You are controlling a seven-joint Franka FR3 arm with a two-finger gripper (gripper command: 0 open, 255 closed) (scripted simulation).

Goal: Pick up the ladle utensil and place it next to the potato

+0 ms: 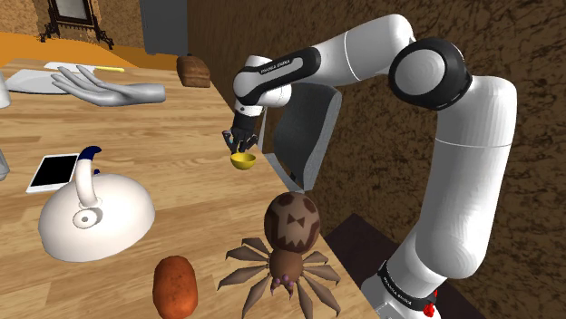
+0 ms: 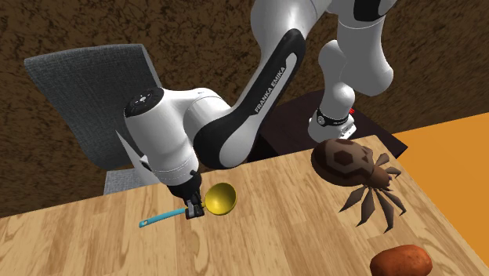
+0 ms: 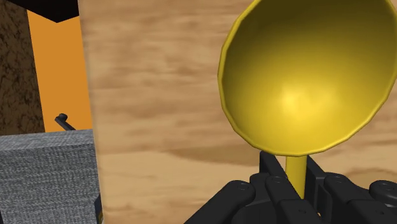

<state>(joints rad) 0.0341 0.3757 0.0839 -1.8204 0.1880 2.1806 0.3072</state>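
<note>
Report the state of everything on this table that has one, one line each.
ladle: held by its neck, apart from the potato
pincer: shut on the ladle
potato: lying on the table, untouched
kettle: upright on the table
spider figure: standing on its legs, beside the potato
phone: lying flat

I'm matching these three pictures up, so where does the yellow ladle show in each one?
Shoulder view: the ladle is near the middle, under the claw, beyond the spider toy.
Second exterior view: lower middle, bowl pointing toward the spider toy.
Wrist view: bowl just beyond the claw, which clasps its stem.
Shared landmark: the wooden table beneath it.
</note>
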